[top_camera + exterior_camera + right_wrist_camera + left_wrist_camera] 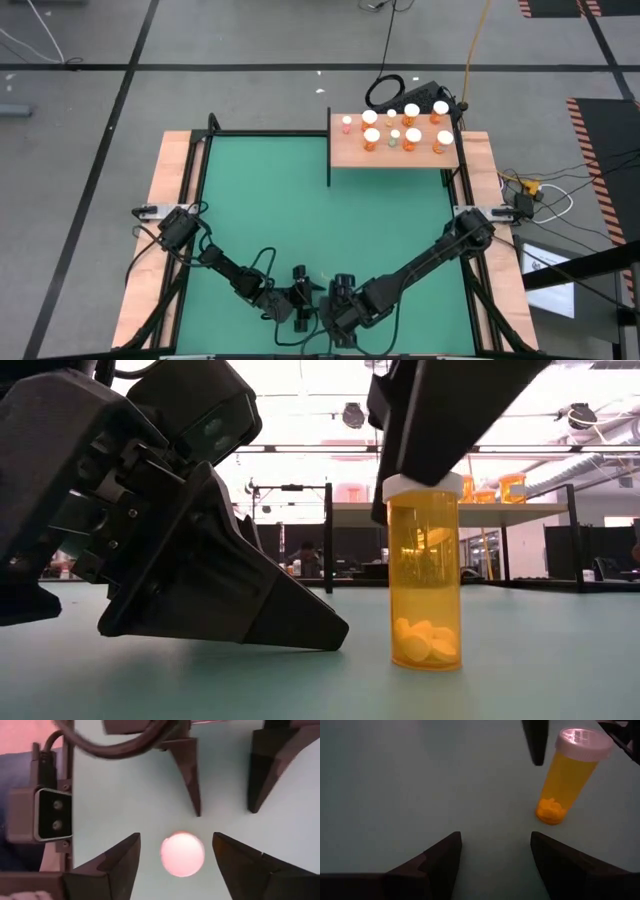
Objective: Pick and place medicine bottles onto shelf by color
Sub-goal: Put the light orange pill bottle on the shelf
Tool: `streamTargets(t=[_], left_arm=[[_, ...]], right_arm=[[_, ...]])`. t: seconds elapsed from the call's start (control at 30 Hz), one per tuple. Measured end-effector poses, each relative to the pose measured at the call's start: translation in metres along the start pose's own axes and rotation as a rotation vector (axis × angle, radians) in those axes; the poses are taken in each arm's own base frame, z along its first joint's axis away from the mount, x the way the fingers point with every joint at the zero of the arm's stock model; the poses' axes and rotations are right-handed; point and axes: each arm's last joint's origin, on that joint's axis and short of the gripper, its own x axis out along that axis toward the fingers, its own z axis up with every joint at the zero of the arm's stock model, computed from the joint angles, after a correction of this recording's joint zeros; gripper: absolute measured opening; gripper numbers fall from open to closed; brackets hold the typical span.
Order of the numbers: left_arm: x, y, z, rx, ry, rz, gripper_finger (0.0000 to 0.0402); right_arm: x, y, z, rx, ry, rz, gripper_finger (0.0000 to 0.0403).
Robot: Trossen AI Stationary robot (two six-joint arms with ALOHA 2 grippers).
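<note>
An orange translucent medicine bottle [425,585] with a white cap [182,854] stands upright on its base on the green mat [300,200] near the near edge, with pills at its bottom. My right gripper [175,837] hangs over it, open and pointing down, one finger on each side of the cap with a gap at both. My left gripper [495,837] is open, low over the mat just left of the bottle [570,775], pointing toward it. The wooden shelf [395,155] at the far right holds several white-capped bottles [411,112].
The two grippers [300,300] [342,300] sit close together at the mat's near edge. Wooden side strips [172,200] frame the mat. A black post [330,160] stands at the shelf's left edge. Cables and a black box [420,95] lie behind the shelf.
</note>
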Motion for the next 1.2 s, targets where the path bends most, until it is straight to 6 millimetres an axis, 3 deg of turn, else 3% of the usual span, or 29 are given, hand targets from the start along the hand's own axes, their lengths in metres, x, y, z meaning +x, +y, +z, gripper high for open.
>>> streamTargets(t=[0.33, 1.2], left_arm=[[0.0001, 0.0000, -0.0001, 0.000, 0.000, 0.000, 0.0244], [0.0001, 0.0000, -0.0001, 0.001, 0.000, 0.000, 0.0244]], right_arm=[[0.0001, 0.0001, -0.0002, -0.011, 0.003, 0.004, 0.0184], [0.0095, -0.0021, -0.0036, -0.012, -0.012, 0.038, 0.0196]])
